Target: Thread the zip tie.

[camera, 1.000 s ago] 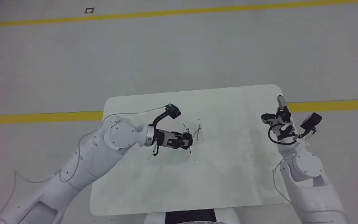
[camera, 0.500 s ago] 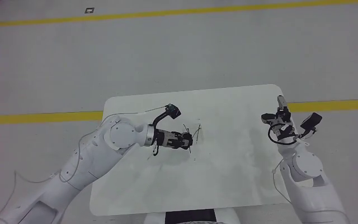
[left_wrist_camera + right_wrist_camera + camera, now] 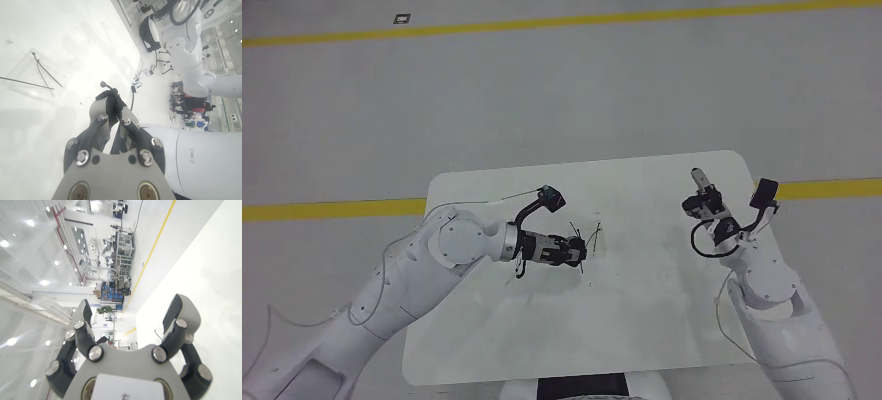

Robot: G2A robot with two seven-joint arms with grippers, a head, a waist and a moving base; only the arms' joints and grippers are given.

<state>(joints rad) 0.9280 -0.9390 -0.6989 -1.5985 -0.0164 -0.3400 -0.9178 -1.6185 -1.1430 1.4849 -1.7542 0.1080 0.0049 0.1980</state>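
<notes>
The left arm (image 3: 457,245) comes in from the robot's left side with its elbow bent and its forearm stretched toward the middle. The left gripper (image 3: 568,250) has its fingers (image 3: 100,106) pressed together on a black zip tie (image 3: 103,83) (the head pokes out past the tips). The right arm (image 3: 767,285) rises from the right side, forearm pointing away from the body. The right gripper (image 3: 132,306) has its fingers spread wide, with nothing between them.

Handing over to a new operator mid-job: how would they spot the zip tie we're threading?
On the white table, find the left gripper. The zip tie is the black one pinched in that gripper, its head poking past the tips; the other ties lie loose on a clear sheet nearby.
</notes>
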